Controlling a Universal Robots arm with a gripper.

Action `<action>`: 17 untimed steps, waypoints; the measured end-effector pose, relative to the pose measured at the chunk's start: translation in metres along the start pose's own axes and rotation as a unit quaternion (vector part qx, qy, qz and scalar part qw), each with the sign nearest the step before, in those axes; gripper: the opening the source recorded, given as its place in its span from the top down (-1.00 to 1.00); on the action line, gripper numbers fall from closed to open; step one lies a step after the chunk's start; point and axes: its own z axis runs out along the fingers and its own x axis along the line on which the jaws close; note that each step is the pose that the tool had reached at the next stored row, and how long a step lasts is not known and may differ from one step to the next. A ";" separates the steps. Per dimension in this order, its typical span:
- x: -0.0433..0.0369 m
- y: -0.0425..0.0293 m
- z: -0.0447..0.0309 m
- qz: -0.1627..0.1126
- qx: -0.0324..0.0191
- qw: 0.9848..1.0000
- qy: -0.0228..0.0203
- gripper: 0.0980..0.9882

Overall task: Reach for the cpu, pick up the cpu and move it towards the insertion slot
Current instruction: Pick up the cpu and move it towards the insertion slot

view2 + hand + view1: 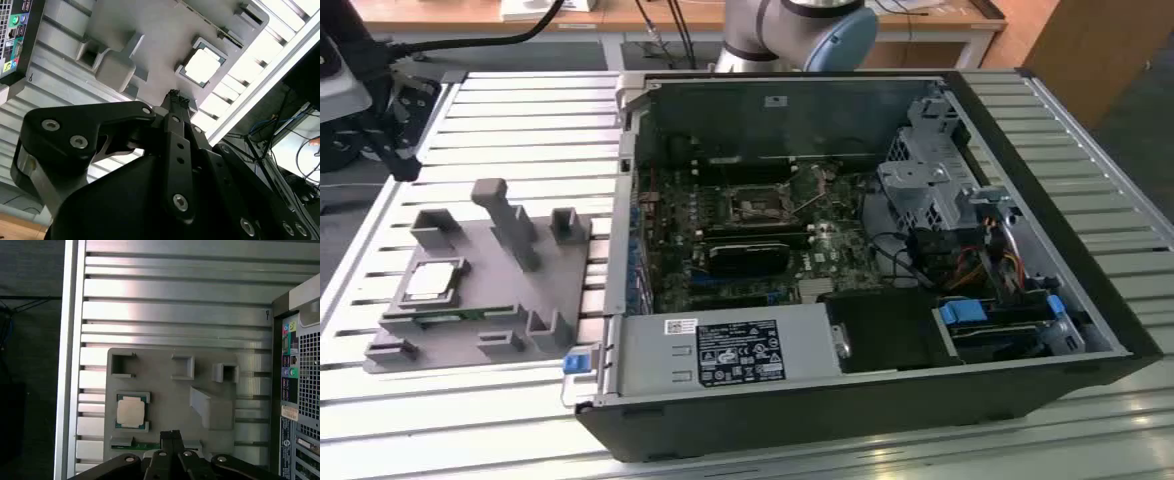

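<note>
Okay, the end effector [171, 435] hangs above the grey fixture [165, 385], its fingertips pressed together with nothing between them, as both wrist views make clear. The cpu [131, 411] lies flat in its pocket on the fixture, untouched, just beside the tips but off their line. The green memory stick [125, 444] lies close along one edge of it. On the exterior view's left the fixture sits on the slatted desk [520, 110], well apart from the insertion slot [754, 207], which is inside the open computer case [854, 410] near the middle of the board. Now the hazards, as I read them: fingers this tight cannot straddle the chip, so a descent like this would knock its metal top. The chip is thin and sits low in the pocket, so a shallow or off-centre pinch could tilt it, let it slip, or catch the pocket rim or the memory stick.
</note>
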 end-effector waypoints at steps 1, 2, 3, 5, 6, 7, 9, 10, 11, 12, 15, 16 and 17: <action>0.0000 0.0000 0.0000 0.000 0.000 1.000 0.000 0.98; 0.0000 0.0000 0.0000 0.000 0.000 1.000 0.000 0.98; 0.0000 0.0000 0.0000 0.000 0.000 1.000 0.000 0.98; 0.0000 0.0000 0.0000 0.000 0.000 1.000 0.000 0.98; 0.0001 0.0000 0.0000 0.000 0.000 1.000 0.000 0.98; 0.0004 0.0000 0.0001 0.000 0.000 1.000 0.000 0.98; 0.0032 0.0000 0.0003 0.000 0.000 1.000 0.000 0.98; 0.0057 0.0000 0.0005 0.000 0.000 1.000 0.000 0.98; 0.0090 -0.0001 0.0007 0.000 0.000 1.000 0.000 0.98; 0.0125 -0.0002 0.0009 -0.001 0.000 1.000 0.000 0.98; 0.0240 -0.0007 0.0018 -0.001 0.000 1.000 0.000 0.98; 0.0279 -0.0011 0.0024 -0.001 0.000 1.000 0.000 0.98; 0.0314 -0.0015 0.0032 -0.002 0.000 1.000 0.000 0.98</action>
